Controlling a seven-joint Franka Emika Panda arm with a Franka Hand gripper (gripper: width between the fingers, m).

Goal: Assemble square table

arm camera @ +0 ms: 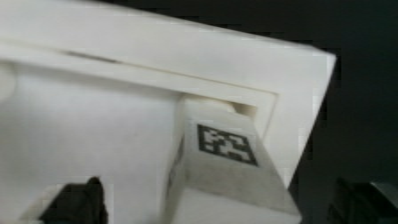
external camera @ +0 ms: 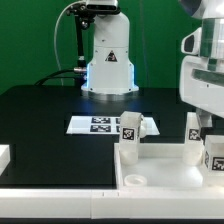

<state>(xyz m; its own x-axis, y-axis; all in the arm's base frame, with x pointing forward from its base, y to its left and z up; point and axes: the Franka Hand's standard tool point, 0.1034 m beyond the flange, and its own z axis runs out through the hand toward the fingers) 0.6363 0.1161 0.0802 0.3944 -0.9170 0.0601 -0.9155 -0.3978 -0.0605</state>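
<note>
The square table top (external camera: 165, 178) is a white tray with a raised rim and lies at the front of the black table. One white tagged leg (external camera: 129, 135) stands at its far corner on the exterior view's left. Two more tagged legs (external camera: 193, 135) (external camera: 214, 152) stand at the exterior view's right. My gripper (external camera: 204, 120) hangs just above those right legs. In the wrist view a tagged leg (arm camera: 226, 150) stands in a corner of the top (arm camera: 107, 120). It sits between my dark fingers (arm camera: 75, 200) with gaps on both sides. My gripper (arm camera: 217, 205) is open.
The marker board (external camera: 100, 124) lies flat behind the table top. The robot base (external camera: 108, 60) stands at the back centre before a green backdrop. A white piece (external camera: 4, 156) shows at the exterior view's left edge. A round socket (external camera: 133, 181) sits in the top's near corner.
</note>
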